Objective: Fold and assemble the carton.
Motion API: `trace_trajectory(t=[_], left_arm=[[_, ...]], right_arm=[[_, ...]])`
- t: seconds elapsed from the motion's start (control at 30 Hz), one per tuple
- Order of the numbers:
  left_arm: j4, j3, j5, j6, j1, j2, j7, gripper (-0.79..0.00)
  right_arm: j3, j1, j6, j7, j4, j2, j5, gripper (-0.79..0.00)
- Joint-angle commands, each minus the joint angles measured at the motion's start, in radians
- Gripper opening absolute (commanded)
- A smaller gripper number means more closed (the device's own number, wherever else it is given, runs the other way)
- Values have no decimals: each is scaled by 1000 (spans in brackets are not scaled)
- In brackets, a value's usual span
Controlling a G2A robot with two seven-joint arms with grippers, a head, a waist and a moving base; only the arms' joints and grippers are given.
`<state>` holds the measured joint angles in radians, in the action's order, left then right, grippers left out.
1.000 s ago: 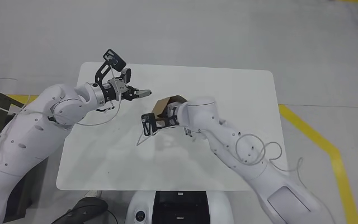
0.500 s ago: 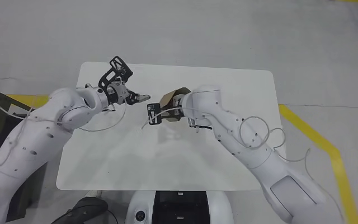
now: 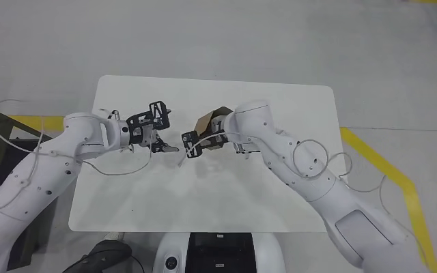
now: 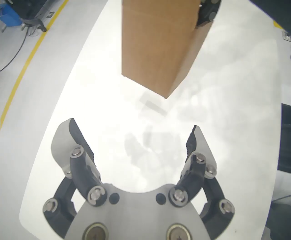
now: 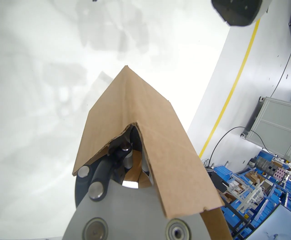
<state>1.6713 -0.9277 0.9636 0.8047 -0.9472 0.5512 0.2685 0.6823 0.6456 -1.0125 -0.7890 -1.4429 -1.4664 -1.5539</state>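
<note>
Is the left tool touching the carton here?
Apart. The left wrist view shows the open left tool short of the carton, with bare table between them.

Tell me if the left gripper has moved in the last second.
Yes: against the table, the left gripper has shifted away from the far edge, toward the near one. It is open and faces the carton.

Open passage over bare table (image 4: 100, 106) between the spread fingers of the left gripper (image 4: 134, 122) and the carton (image 4: 156, 45). Blocked straight ahead by that carton, clamped in the right gripper (image 4: 205, 13). Free room on either side of it, above the white tabletop.
</note>
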Motion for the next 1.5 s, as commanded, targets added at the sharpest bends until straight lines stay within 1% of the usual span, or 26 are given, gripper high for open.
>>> trace_trajectory(t=[0.0,0.13,0.2,0.3,0.4,0.47,0.63,0.73,0.87,0.97,1.1,1.27,1.47], left_arm=[[-6,2,2,38,7,5,-19,0],[-9,6,18,63,14,19,-98,0],[-16,10,31,98,16,24,-133,0],[-32,13,53,142,26,31,-150,0],[-45,18,73,165,39,39,-148,0],[-54,24,80,165,42,45,-150,0],[-56,45,110,118,51,66,-162,0],[-61,63,117,107,67,82,-161,0],[-77,86,113,108,90,102,-151,0],[-94,96,106,131,105,112,-141,0],[-116,98,98,167,117,120,-120,0],[-125,90,101,194,114,122,-98,0],[-119,78,104,208,99,122,-115,0]], right_arm=[[-14,8,0,12,-14,3,-5,-785],[-30,14,0,37,-29,7,-15,-785],[-32,16,0,51,-34,8,-20,-785],[-34,17,0,61,-39,9,-34,-785],[-41,20,0,71,-50,11,-48,-785],[-48,20,0,76,-58,11,-51,-785],[-66,16,1,82,-73,6,-51,-785],[-79,18,7,82,-83,2,-55,-785],[-90,17,9,79,-86,-2,-61,-785],[-93,17,9,78,-86,-4,-64,-785],[-88,14,1,80,-82,-4,-64,-785],[-102,4,0,87,-67,-3,-50,-785],[-138,-22,0,91,-54,0,-16,-785]])
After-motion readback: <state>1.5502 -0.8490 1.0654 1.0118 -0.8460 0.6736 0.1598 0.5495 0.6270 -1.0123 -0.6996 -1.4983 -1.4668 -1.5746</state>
